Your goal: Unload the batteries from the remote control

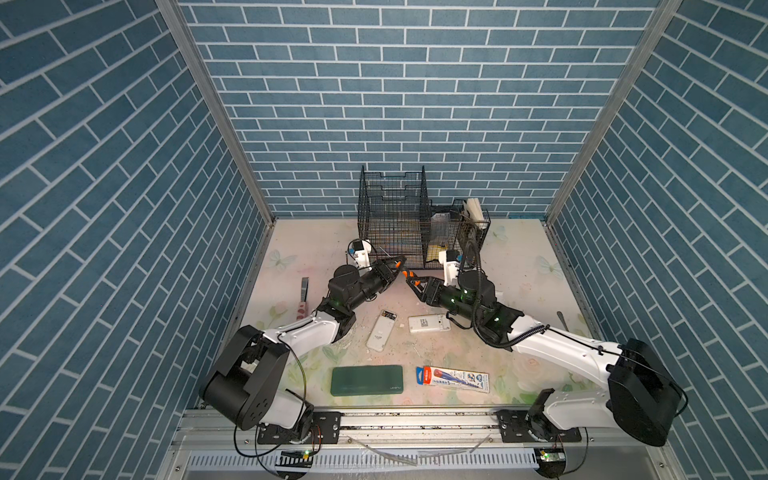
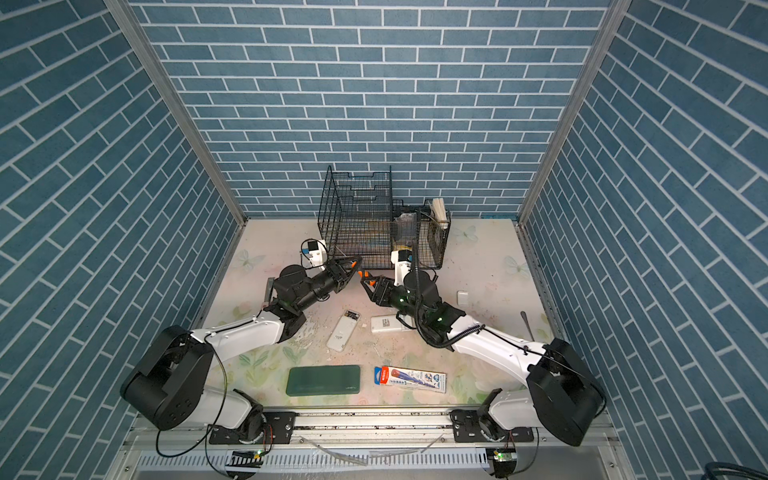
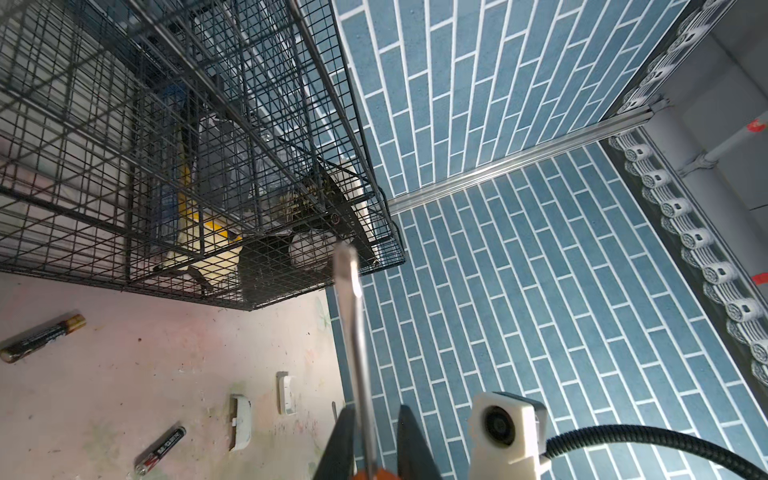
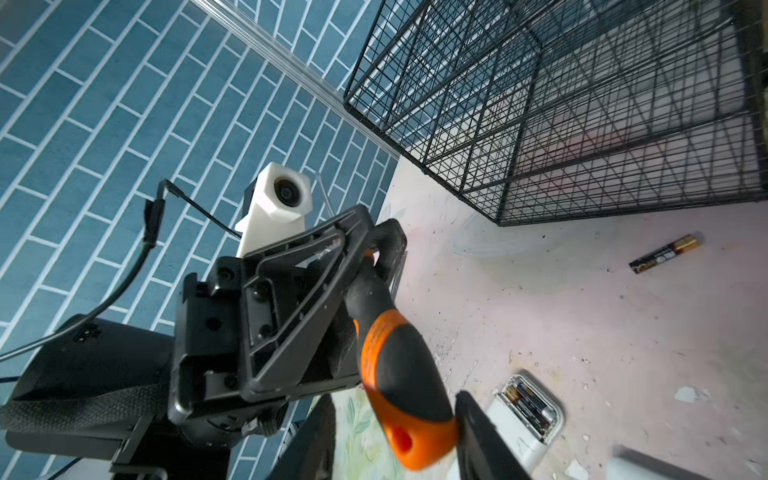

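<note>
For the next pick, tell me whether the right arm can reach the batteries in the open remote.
Probably yes: the batteries lie uncovered in the remote near the right pincer, which looks open. But its jaws straddle the screwdriver held by the left pincer.

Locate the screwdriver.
In the right wrist view, the screwdriver sits clamped in the left claw, mid-table before the wire rack, handle end inside the open right claw.

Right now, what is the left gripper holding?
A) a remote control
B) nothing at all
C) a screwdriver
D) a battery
C: the left gripper is shut around the black neck of the orange-and-black screwdriver, and the tool's handle juts out from it in the right wrist view.
</note>
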You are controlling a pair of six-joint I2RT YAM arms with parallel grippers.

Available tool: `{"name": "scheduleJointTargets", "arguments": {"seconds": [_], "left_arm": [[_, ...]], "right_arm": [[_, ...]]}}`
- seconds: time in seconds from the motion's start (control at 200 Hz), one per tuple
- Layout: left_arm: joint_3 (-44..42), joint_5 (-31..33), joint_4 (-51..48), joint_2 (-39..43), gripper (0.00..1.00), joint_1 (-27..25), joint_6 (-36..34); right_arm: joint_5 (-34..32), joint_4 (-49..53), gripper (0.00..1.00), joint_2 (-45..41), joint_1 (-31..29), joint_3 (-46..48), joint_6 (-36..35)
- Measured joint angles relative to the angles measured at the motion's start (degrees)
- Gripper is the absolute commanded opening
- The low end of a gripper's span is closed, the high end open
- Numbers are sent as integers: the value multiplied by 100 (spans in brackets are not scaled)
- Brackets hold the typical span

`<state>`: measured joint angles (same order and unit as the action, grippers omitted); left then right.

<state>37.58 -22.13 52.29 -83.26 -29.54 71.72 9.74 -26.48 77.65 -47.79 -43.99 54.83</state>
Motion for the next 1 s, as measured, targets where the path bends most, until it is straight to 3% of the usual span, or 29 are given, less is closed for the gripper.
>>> {"name": "scheduleJointTargets", "arguments": {"seconds": [0.425, 0.86, 0.995], "left_arm": [[-2, -4, 308, -90, 0, -39, 223], [-2, -13, 400, -90, 0, -37, 247], [-2, -24, 424, -90, 0, -37, 269]], "right_arm": [[181, -1093, 43, 457, 55, -11, 192], [181, -1257, 43, 490, 68, -59, 190], [186, -1250, 38, 544, 94, -138, 186]]}}
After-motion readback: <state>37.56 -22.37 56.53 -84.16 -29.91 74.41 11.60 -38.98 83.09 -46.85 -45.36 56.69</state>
